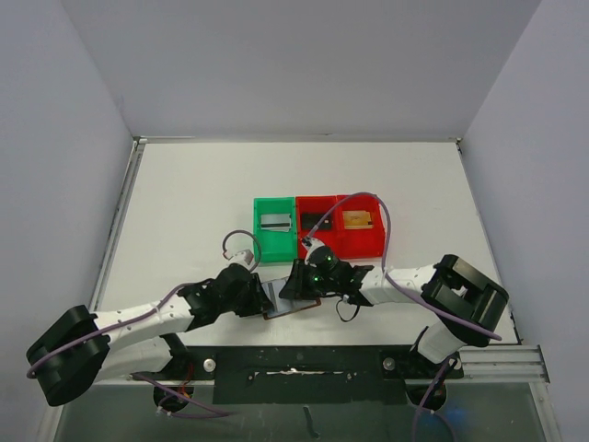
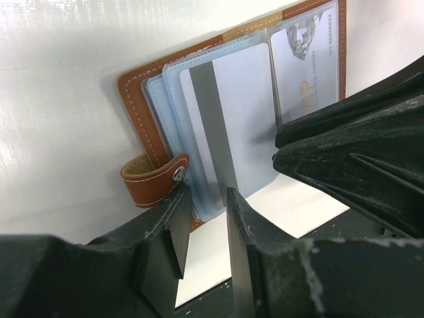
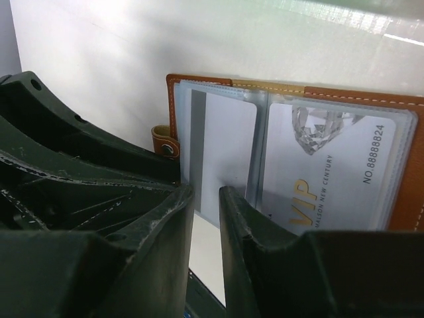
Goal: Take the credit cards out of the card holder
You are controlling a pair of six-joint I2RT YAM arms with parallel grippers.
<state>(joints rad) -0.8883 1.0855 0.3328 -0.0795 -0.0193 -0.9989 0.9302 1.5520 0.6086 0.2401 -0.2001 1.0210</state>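
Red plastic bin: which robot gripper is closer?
Right. The right gripper sits just in front of the red plastic bin; the left gripper is farther left, over the brown leather wallet.

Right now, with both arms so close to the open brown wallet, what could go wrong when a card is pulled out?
1. Both pairs of jaws stand apart and I see nothing pinning the card holder; pulling the striped card could drag it toward the near edge of the table.
2. The left gripper and right gripper sit very close together over the holder and might collide.
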